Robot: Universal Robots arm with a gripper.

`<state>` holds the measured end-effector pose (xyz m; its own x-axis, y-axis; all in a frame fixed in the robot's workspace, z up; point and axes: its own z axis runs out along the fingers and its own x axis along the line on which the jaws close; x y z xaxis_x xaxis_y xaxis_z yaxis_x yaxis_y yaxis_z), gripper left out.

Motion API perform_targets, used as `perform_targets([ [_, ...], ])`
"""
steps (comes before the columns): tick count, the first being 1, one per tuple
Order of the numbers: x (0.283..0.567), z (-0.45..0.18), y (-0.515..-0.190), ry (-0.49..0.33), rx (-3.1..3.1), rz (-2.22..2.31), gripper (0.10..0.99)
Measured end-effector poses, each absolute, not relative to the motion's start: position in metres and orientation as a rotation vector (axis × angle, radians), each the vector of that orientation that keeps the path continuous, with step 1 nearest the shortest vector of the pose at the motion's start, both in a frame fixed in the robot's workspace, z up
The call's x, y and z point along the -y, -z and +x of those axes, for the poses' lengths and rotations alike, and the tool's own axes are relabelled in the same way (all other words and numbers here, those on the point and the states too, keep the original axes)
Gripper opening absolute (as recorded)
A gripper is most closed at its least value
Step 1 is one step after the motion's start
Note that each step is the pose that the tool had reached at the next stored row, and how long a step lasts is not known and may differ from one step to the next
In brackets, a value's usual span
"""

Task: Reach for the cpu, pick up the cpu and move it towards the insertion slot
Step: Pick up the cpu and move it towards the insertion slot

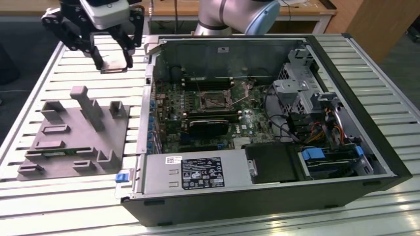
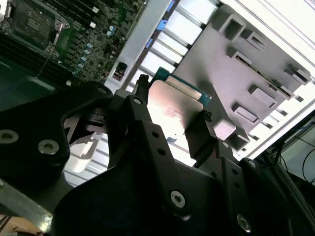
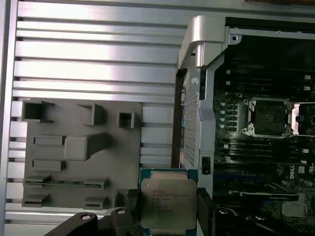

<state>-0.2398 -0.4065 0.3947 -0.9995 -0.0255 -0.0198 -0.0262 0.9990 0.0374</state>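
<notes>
Gripper [image 3: 168, 209] with two fingers clamped on one cpu [image 3: 169, 205], raised away from one insertion slot [image 3: 267, 117].

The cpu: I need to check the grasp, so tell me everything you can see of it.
The cpu is a flat square chip with a shiny silver metal top and a green-edged board beneath. The gripper holds it by two opposite edges between its dark fingers, lifted off the slatted table, beside the grey fixture and the open computer case.
</notes>
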Motion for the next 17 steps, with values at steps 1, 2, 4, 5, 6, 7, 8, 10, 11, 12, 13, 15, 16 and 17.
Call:
perform_targets([
  [1, 0.407, -0.237, -0.395, -0.059, -3.121, -0.04, 0.545],
  [2, 0.407, -0.233, -0.395, -0.059, -3.121, -0.04, 0.545],
  [4, 0.407, -0.227, -0.395, -0.059, -3.121, -0.041, 0.545],
  [5, 0.407, -0.223, -0.395, -0.059, -3.121, -0.04, 0.545],
  [6, 0.407, -0.22, -0.395, -0.059, -3.121, -0.04, 0.545],
  [7, 0.407, -0.216, -0.395, -0.059, -3.121, -0.04, 0.545],
  [8, 0.407, -0.213, -0.395, -0.059, -3.121, -0.04, 0.545],
  [10, 0.407, -0.206, -0.395, -0.059, -3.121, -0.04, 0.545],
  [11, 0.407, -0.203, -0.395, -0.059, -3.121, -0.04, 0.545],
  [12, 0.407, -0.2, -0.395, -0.059, -3.121, -0.04, 0.545],
  [13, 0.407, -0.196, -0.395, -0.059, -3.121, -0.04, 0.545],
  [15, 0.407, -0.189, -0.395, -0.059, -3.121, -0.041, 0.545],
  [16, 0.407, -0.186, -0.395, -0.059, -3.121, -0.04, 0.545],
  [17, 0.407, -0.182, -0.395, -0.059, -3.121, -0.04, 0.545],
])
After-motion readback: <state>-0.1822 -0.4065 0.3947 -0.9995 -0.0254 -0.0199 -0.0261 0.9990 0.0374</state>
